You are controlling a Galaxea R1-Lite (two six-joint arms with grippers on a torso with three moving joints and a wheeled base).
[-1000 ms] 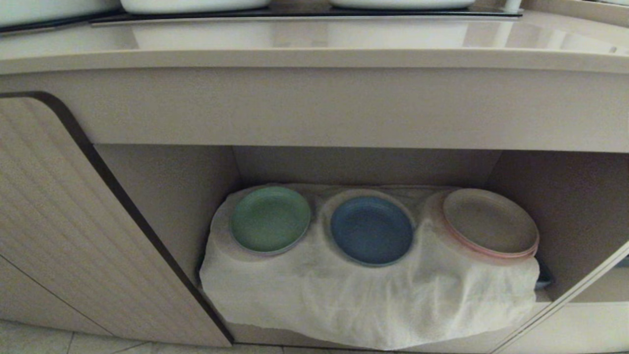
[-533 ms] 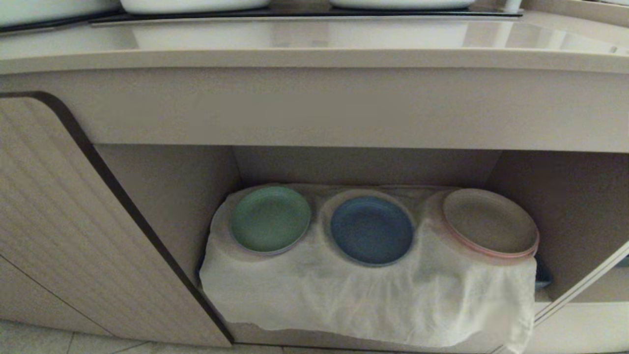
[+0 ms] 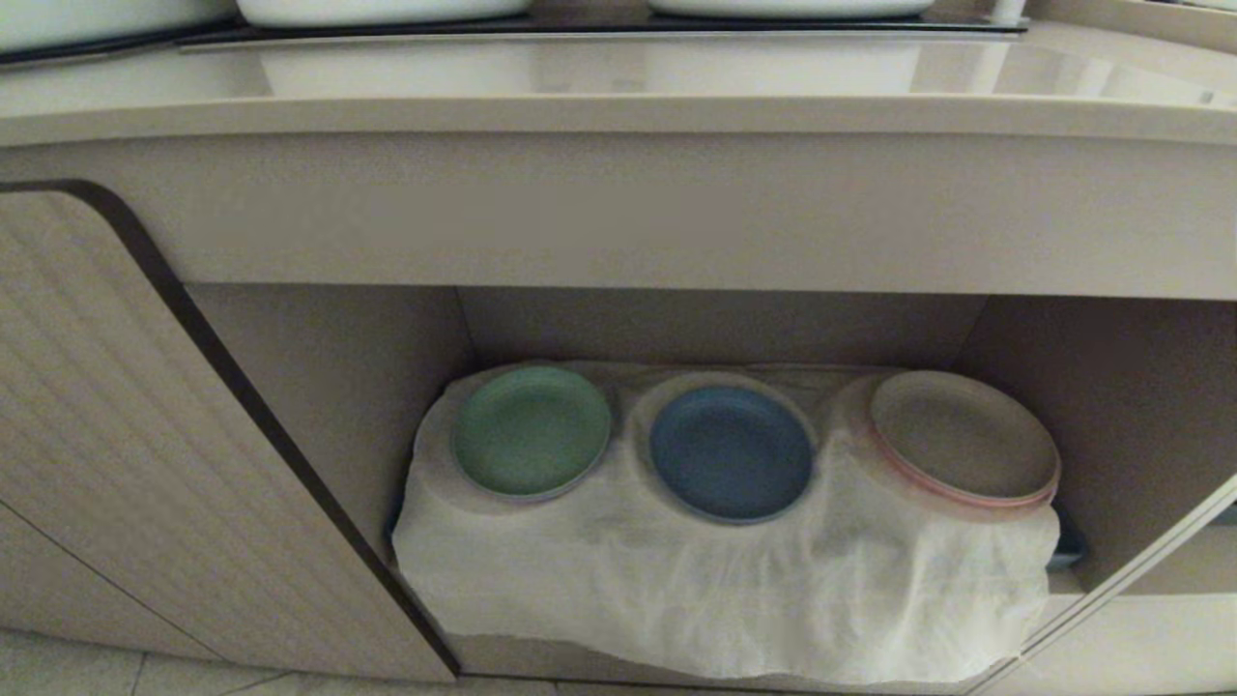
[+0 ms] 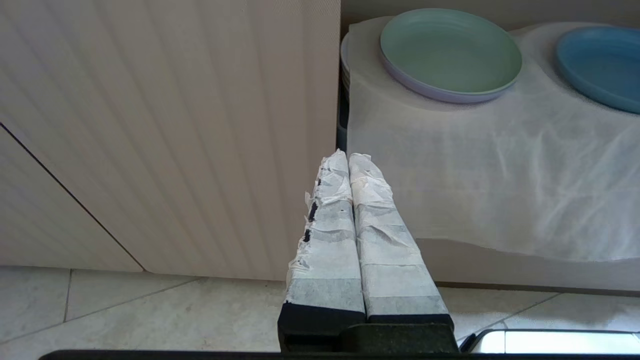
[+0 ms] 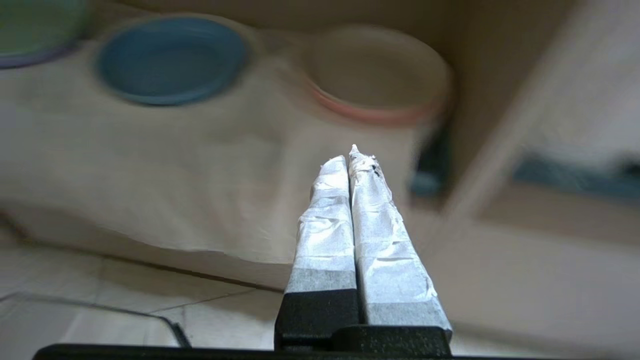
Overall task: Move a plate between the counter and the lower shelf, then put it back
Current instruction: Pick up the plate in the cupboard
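Note:
The light-blue plate (image 3: 731, 452) lies on the white cloth (image 3: 715, 580) in the lower shelf (image 3: 338, 377), the middle one of three plates; it also shows in the right wrist view (image 5: 172, 60) and at the edge of the left wrist view (image 4: 600, 67). The counter (image 3: 618, 87) runs across above the recess. Neither arm appears in the head view. My right gripper (image 5: 350, 157) is shut and empty, low in front of the cloth, below the beige plate. My left gripper (image 4: 347, 157) is shut and empty, low by the ribbed door's edge.
A green plate (image 3: 532, 430) sits left of the blue one and a beige pink-edged plate (image 3: 964, 437) to its right. A ribbed cabinet door (image 3: 145, 435) stands left of the recess and a divider panel's edge (image 3: 1140, 570) to the right. White dishes (image 3: 387, 10) rest on the black hob.
The cloth's lower right corner shifts between frames. The plates and the camera stay where they were.

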